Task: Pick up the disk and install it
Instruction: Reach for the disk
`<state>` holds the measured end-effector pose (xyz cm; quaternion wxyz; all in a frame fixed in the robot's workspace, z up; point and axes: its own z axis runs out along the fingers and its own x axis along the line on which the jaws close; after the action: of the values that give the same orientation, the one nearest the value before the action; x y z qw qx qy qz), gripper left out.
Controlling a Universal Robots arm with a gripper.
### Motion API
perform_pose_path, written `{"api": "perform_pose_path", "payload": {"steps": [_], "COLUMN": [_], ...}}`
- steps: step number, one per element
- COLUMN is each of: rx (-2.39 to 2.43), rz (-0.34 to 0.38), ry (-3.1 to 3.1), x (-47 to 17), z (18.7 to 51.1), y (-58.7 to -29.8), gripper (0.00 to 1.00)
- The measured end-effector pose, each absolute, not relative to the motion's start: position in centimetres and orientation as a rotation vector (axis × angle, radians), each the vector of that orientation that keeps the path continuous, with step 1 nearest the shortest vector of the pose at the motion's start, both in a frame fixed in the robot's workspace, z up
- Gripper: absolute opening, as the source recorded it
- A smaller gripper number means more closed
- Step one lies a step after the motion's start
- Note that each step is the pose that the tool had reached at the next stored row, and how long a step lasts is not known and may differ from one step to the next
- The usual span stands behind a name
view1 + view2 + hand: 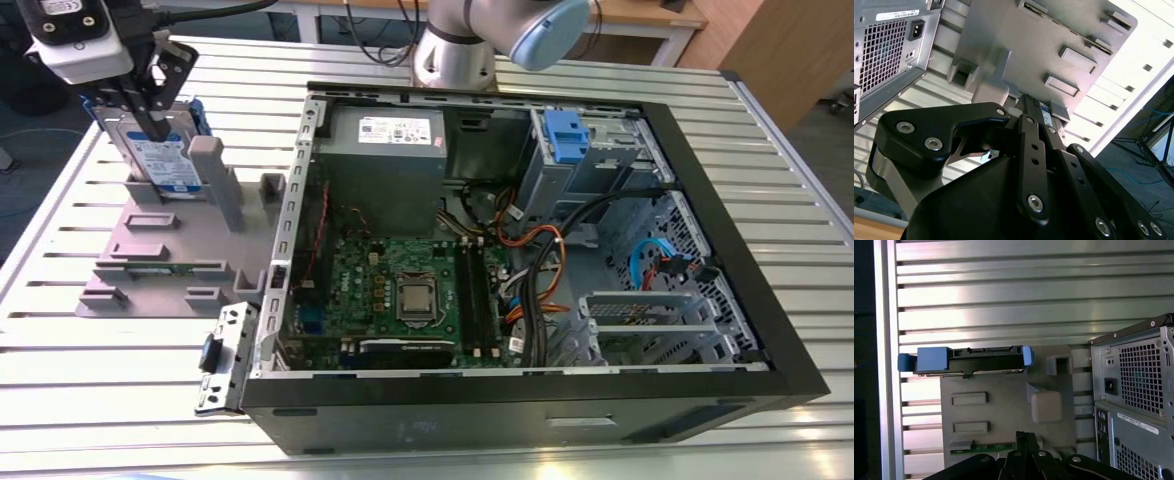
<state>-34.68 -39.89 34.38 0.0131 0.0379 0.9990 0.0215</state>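
Right, biggest first: the slatted aluminium table [80, 350] carried everything. On it lay the open computer case [534, 420], side panel off, with the motherboard [400, 290] and power supply [387, 150] exposed and a tangle of cables [534, 260] beside the drive cage [587, 150]. Toward the exterior view's left, just beside the case, sat the grey plastic stand [147, 260]. In it the disk [160, 165] stood upright on its edge, slotted next to a tall post [207, 175]. The first wrist view caught that disk [984, 360] edge-on, its blue bracket [934, 359] wrapping the ends, at one end of the stand [1004, 410]. So it was neither lifted nor installed: it was parked in the stand, well apart from the cage.

Now the worry, as I read it. That disk was thin and tall and looked snug in its slot, so any pull off the vertical could have jammed it against the post or dragged the light stand along. A hold on the plastic bracket rather than the metal body might have flexed and slipped. And those loose cables could have snagged it near the cage.

And the claw [154, 122]: in the exterior view it hung at the disk's top edge, overlapping it and pointing down. It was closed, not clamped on the disk, but contact itself was not clear.
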Motion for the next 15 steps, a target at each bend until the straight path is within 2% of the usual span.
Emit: {"api": "perform_pose_path", "payload": {"steps": [15], "rx": [0.118], "rz": [0.067], "ry": [3.112], "x": [-35.02], "z": [34.33], "y": [-39.89], "gripper": [0.11]}}
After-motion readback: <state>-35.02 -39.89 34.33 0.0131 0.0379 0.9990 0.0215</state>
